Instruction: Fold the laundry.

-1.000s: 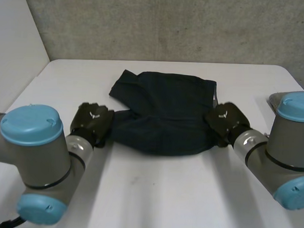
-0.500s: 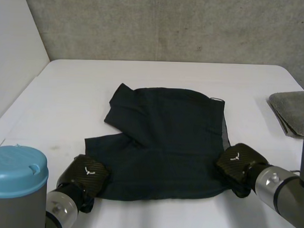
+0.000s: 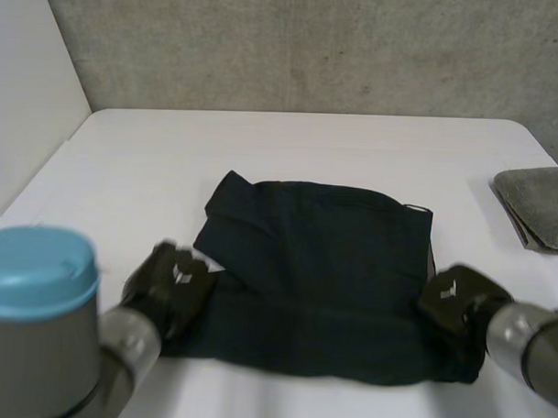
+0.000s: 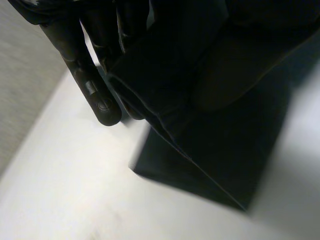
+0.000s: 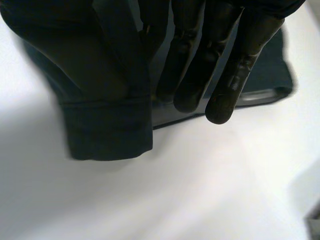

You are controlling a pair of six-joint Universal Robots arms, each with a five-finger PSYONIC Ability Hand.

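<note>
Dark garment (image 3: 314,265) lies spread on the white surface (image 3: 290,150), roughly mid-table and toward the near edge. Its far-left part is folded over on itself, with a sleeve-like flap angled across the left side. The near hem runs left to right between the two hands.

Left hand (image 3: 171,283) is at the garment's near-left corner. In the left wrist view its fingers (image 4: 92,90) point down with a fold of the dark cloth pinched against them. The cloth hangs from the hand to the surface.

Right hand (image 3: 454,302) is at the near-right corner. In the right wrist view the fingers (image 5: 230,85) are nearly straight. The hemmed edge of the cloth is caught between them and the thumb, and a short length of hem hangs just beside the fingertips.

Both arms reach in from the near side. A folded grey cloth (image 3: 540,204) sits at the right edge of the surface, well apart from the garment.
</note>
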